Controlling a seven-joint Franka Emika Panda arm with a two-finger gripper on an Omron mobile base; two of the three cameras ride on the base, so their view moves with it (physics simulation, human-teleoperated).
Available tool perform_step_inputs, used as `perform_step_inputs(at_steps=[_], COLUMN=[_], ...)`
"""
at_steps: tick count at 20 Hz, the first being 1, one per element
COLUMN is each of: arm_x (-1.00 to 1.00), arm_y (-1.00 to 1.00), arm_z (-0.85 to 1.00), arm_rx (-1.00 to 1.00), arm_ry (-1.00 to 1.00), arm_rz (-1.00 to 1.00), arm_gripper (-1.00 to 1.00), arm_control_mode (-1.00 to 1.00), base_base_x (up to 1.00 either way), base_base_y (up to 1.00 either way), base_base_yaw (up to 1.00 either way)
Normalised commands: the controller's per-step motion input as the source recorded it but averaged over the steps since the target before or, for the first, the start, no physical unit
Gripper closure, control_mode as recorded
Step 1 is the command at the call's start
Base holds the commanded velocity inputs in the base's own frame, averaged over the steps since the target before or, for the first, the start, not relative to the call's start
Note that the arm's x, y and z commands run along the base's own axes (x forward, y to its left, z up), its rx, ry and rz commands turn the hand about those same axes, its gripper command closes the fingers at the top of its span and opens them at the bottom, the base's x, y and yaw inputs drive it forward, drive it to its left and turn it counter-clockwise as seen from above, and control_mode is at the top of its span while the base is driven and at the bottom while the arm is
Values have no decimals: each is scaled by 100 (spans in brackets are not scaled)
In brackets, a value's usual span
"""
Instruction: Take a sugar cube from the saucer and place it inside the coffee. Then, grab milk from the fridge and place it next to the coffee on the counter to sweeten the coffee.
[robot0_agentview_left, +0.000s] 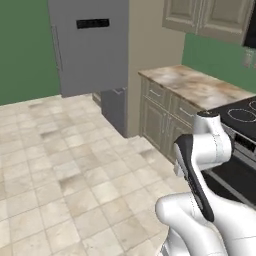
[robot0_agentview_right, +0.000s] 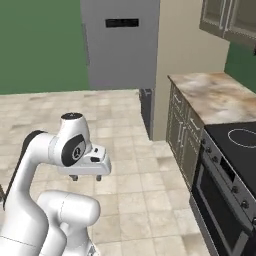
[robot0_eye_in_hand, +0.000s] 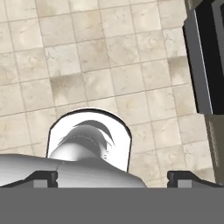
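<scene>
1. Hand of the white robot arm: folded in close above the robot's own base, pointing down at the floor; two small dark fingertips set at opposite edges of the hand view, spread wide apart, nothing between them

2. Tall grey fridge: stands at the far end of the room against a green wall; door wide open, a dark rectangular panel near the top, a slim vertical handle along its left edge; well apart from the hand

3. Beige-brown marbled stone worktop: runs along the right side over beige cabinet fronts; the stretch in view is bare stone

4. Tall beige panel: a plain upright surface between the fridge and the worktop run

5. Black stove: set into the run just beside the worktop's near end; glass top with ring markings, dark oven front with a bar handle and knobs below

6. Beige wall cabinets: mounted above the worktop, panelled doors closed

7. Floor: pale beige square tiles, mottled with darker patches, lying open between the robot and the fridge

8. Obstruction: the arm's own white links sit in the foreground of both base views, covering part of the stove front in the left base view
</scene>
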Motion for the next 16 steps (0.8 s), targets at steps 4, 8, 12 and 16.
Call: perform_step_inputs(at_steps=[4,8,12,16], arm_x=[0,0,0,0], arm_y=[0,0,0,0], arm_z=[0,0,0,0], arm_rx=[0,0,0,0], arm_ry=[0,0,0,0], arm_rz=[0,0,0,0], arm_gripper=[-100,-100,-100,-100], arm_control_mode=[100,100,100,100], base_base_x=[100,100,100,100], base_base_y=[78,89,91,65], base_base_yaw=[30,26,23,29])
